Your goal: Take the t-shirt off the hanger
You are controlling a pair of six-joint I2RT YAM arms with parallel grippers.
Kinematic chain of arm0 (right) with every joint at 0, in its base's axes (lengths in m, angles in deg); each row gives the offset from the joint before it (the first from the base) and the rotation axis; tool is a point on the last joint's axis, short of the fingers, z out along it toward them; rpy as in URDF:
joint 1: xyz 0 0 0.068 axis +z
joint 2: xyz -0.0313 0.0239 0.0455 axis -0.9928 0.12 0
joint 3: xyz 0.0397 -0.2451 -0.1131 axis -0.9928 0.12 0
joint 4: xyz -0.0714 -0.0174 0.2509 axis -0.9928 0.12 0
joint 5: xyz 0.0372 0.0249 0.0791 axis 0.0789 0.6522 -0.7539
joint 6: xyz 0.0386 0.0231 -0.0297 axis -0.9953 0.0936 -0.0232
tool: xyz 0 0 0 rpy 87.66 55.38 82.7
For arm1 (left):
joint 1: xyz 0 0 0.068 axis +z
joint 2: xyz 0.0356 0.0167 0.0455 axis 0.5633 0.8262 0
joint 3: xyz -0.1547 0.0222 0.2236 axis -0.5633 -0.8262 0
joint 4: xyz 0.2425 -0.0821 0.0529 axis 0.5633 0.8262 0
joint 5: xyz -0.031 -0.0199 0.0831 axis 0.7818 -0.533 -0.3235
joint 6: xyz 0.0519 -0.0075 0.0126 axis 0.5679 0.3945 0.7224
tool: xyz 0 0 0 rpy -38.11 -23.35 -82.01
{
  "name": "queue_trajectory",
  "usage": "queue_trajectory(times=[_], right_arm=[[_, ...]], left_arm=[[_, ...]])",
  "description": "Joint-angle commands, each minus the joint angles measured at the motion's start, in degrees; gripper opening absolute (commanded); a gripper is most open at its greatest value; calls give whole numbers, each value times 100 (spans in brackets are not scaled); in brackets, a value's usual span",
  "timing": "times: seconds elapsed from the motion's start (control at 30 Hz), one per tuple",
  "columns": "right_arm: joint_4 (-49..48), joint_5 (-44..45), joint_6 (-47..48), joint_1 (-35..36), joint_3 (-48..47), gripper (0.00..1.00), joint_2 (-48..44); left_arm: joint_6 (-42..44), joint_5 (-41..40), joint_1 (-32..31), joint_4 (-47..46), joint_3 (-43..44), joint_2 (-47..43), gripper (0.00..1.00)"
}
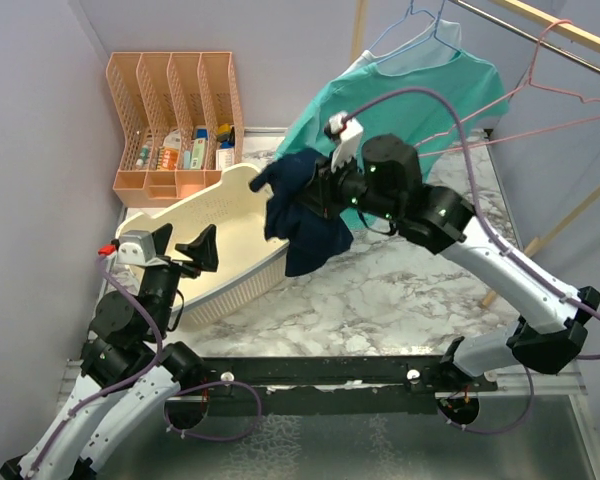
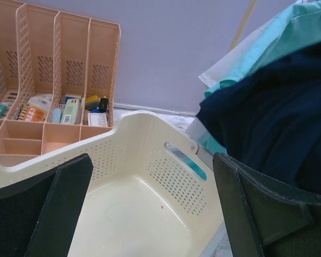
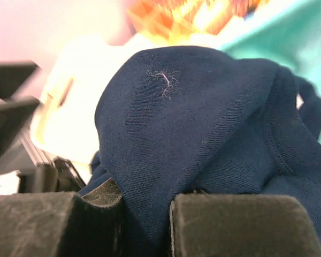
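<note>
A navy t-shirt (image 1: 300, 225) hangs bunched from my right gripper (image 1: 315, 190), which is shut on it in the air over the right end of a cream basket (image 1: 230, 240). In the right wrist view the navy cloth (image 3: 203, 123) is pinched between the pads of the right gripper (image 3: 147, 214). No hanger is in the navy shirt. A bare pink hanger (image 1: 570, 100) hangs on the rail at right. My left gripper (image 1: 195, 250) is open and empty over the basket (image 2: 128, 214), with the navy shirt (image 2: 278, 123) to its right.
A green t-shirt (image 1: 420, 85) hangs on a blue hanger (image 1: 410, 20) at the back, just behind the navy shirt. A peach desk organizer (image 1: 170, 120) with small items stands at the back left. A wooden rack pole leans at the right.
</note>
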Motion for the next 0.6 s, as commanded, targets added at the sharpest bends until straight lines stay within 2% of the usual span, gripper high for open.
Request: queue_trajectory(times=[0.0, 0.23, 0.4, 0.57], right_arm=[[61, -73, 633, 72, -1626, 1, 504], [-513, -895, 762, 76, -3468, 1, 1625], [-1109, -1312, 588, 87, -3275, 1, 2177], [-1080, -1274, 555, 256, -2956, 1, 2783]], left_arm=[[-76, -372, -23, 81, -36, -273, 98], [-131, -572, -12, 66, -101, -522, 97], [-153, -582, -15, 78, -94, -510, 97], [-155, -555, -16, 79, -94, -511, 97]])
